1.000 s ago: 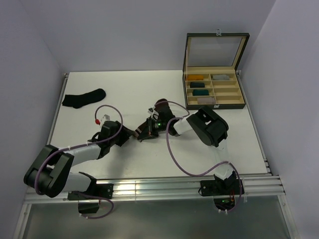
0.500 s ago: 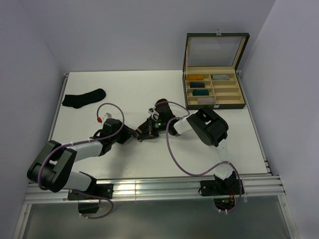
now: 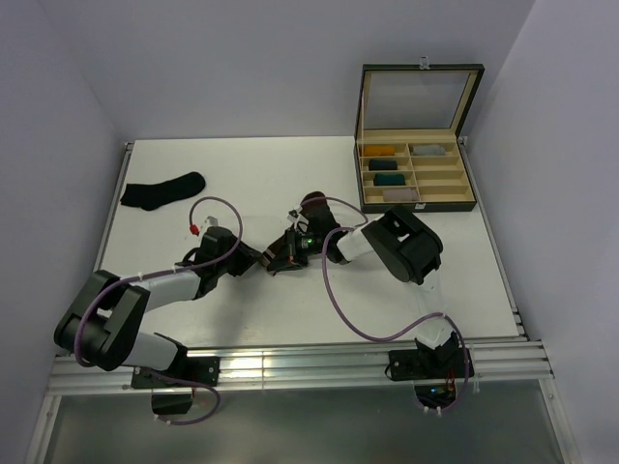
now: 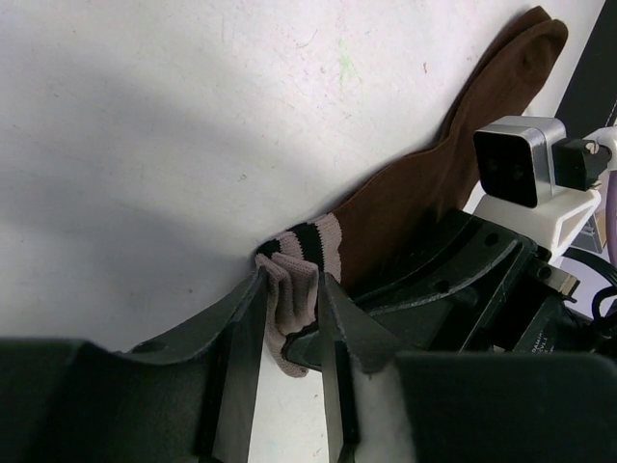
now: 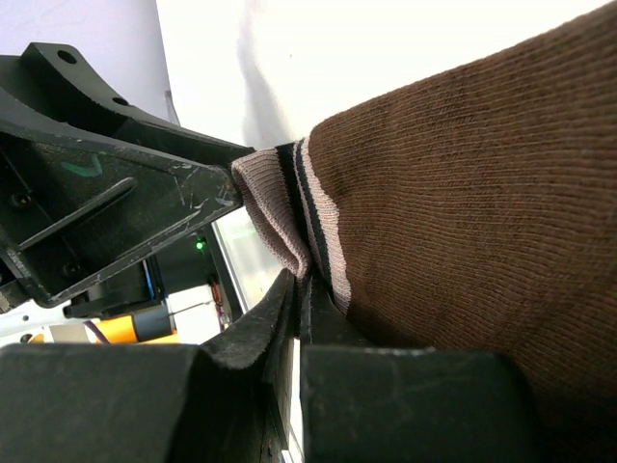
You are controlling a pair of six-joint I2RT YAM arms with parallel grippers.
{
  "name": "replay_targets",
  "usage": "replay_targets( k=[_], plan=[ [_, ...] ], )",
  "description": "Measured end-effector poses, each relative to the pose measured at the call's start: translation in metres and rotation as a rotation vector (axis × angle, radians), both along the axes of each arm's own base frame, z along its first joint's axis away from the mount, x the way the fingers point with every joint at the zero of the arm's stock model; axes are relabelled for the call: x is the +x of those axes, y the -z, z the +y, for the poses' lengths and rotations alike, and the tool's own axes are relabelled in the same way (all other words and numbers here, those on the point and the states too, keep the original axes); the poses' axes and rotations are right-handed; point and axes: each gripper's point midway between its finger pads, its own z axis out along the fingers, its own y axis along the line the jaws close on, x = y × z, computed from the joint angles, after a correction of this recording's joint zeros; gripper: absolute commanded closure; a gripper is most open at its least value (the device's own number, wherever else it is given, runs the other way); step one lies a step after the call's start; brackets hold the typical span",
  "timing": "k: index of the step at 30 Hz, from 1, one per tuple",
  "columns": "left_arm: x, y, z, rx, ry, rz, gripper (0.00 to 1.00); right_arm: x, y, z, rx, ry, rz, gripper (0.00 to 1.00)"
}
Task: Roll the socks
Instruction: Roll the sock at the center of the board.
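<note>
The dark brown sock lies on the white table with its pale striped cuff bunched up. My left gripper has both fingers closing on that folded cuff. My right gripper is shut on the cuff's edge from the other side, with the brown sock filling its view. In the top view the two grippers, left and right, meet at mid-table, and the sock's toe shows behind them. The plain black sock lies flat at the far left, away from both arms.
An open compartment box stands at the back right with mustard, grey and teal bundles in it. The right arm's camera housing sits close beside my left fingers. A purple cable loops over the table near the right arm.
My left gripper has slid right up to the striped cuff and its fingers have narrowed onto it. The right arm and both socks have stayed in place.
</note>
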Motion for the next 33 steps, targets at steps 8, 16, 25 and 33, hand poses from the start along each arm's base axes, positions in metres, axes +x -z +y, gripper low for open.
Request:
replay_targets(
  k=[8, 16, 25, 33],
  plan=[
    [0.004, 0.0, -0.002, 0.0, 0.003, 0.002, 0.77, 0.0, 0.0, 0.0, 0.001, -0.002, 0.002, 1.0],
    [0.006, 0.003, -0.004, 0.004, 0.003, 0.014, 0.81, -0.001, 0.0, 0.001, 0.003, -0.009, 0.011, 1.0],
    [0.013, 0.009, -0.008, 0.003, 0.0, 0.039, 0.82, 0.0, 0.002, 0.001, 0.005, -0.012, 0.026, 0.96],
    [0.016, 0.011, -0.011, 0.009, -0.012, 0.067, 0.85, 0.004, -0.002, -0.003, -0.037, 0.002, -0.017, 0.68]
  ],
)
